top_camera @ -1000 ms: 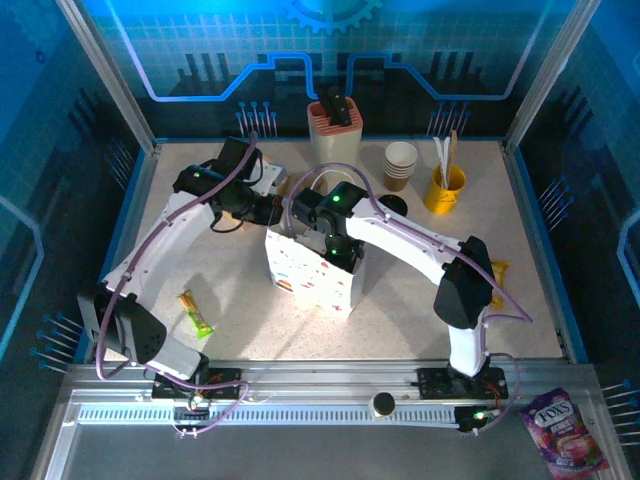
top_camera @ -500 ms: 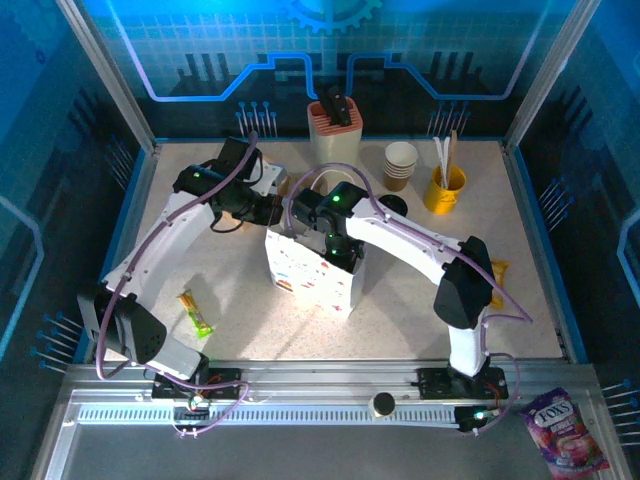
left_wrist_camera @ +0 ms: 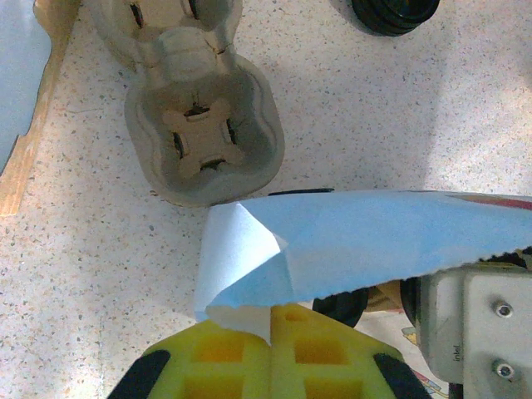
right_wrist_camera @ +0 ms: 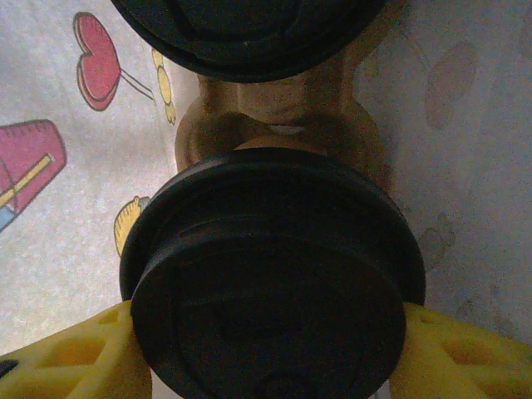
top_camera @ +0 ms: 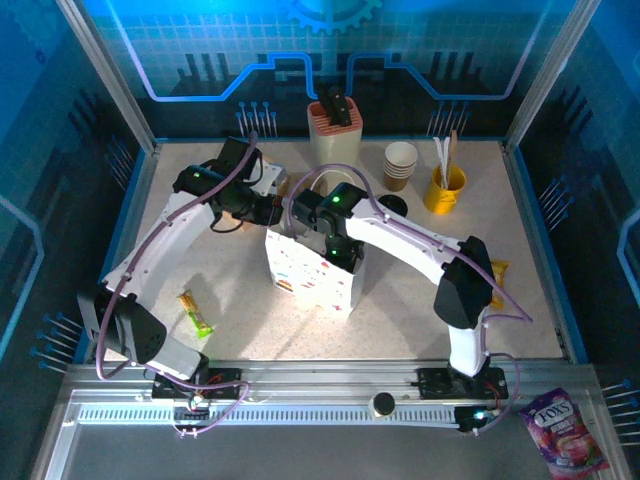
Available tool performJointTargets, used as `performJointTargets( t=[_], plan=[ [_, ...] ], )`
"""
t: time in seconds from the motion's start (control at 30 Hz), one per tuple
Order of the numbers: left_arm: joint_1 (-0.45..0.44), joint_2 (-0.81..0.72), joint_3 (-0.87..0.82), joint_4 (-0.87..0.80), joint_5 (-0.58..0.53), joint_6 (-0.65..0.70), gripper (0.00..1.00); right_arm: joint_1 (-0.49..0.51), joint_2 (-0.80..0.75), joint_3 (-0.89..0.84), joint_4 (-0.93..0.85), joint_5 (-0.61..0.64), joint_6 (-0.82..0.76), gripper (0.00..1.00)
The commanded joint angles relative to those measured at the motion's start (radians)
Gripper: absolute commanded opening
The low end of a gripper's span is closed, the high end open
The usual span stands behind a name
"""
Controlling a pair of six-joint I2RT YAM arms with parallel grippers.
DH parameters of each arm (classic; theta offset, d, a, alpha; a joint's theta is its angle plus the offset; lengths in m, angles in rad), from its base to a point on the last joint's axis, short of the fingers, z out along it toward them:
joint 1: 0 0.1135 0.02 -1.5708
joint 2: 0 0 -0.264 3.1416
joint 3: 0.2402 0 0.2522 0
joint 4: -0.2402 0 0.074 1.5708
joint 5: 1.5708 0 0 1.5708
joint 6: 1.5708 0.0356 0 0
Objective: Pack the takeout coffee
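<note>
No shift: lidded coffee (right_wrist_camera: 270, 283), FOX'S bag (top_camera: 565, 428)

left gripper (left_wrist_camera: 270, 322): pinched tight on folded edge of paper bag (left_wrist_camera: 366, 241) | cup carrier (left_wrist_camera: 204, 141): flat on speckled table (left_wrist_camera: 374, 108), just beyond bag | black lids (left_wrist_camera: 395, 10): top edge, right

The left arm (top_camera: 165, 235) and the right arm (top_camera: 410, 240) each have white link covers and black joint housings (top_camera: 460, 285). A lilac cable (top_camera: 322, 169) runs externally along each arm. A green indicator light (top_camera: 336, 197) sits on a black upper joint. The jaws are yellow moulded plastic with square recesses. A pale grey housing (left_wrist_camera: 474, 332) carries two screws (left_wrist_camera: 501, 309).
</note>
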Motion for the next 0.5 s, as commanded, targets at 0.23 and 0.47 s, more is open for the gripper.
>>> performJointTargets(
  t=[0.23, 0.47],
  plan=[
    [0.005, -0.003, -0.025, -0.007, 0.006, 0.018, 0.0, -0.019, 0.016, -0.061, 0.019, -0.009, -0.002, 0.42],
    [0.006, -0.007, -0.028, -0.004, 0.006, 0.019, 0.0, -0.027, 0.027, -0.095, 0.042, -0.013, 0.0, 0.42]
  ],
)
